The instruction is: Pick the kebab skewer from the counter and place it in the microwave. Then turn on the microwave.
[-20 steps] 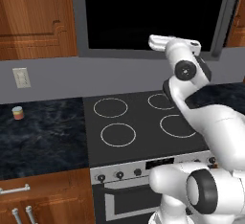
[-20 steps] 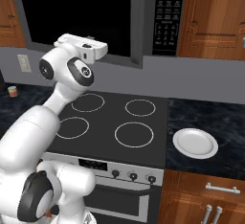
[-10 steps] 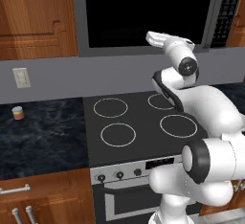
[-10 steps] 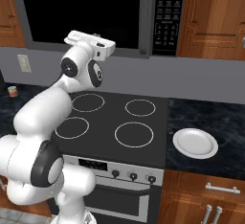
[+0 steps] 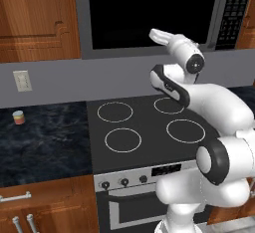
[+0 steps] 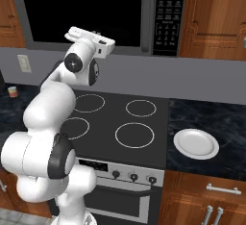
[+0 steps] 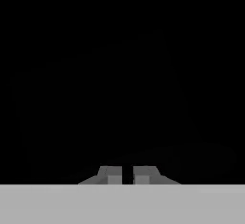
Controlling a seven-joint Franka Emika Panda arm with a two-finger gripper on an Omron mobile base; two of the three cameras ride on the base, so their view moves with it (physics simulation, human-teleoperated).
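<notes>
While the door glass of the microwave reads as closed, step in hand is judged to be the switch-on.

Left base view:
- Gripper sits against the lower door edge, just above the grey frame strip.
- Keypad is well off to the hand's right and slightly above.
- Recommend: back off the glass first, then traverse along the front w/o scraping. Approach the button square-on and press w/ one tip only.
- Counter lies well below the hand. A striped yellow-red cylinder stands far to its left.

Right base view:
- Gripper is seen from behind, so the white hand body covers the tips.
- Keypad is legible as a grid, but individual buttons are too small to read.
- White plate on the counter is bare, well below and right of the hand.

Hand view:
- Gripper has its tips drawn nearly together w/ a thin slit between. Nothing is seen between them.
- Black glass lies ahead of the hand, w/ no detail resolvable.

Kebab skewer: location can't be told. If it is inside, the dark door hides it.
</notes>
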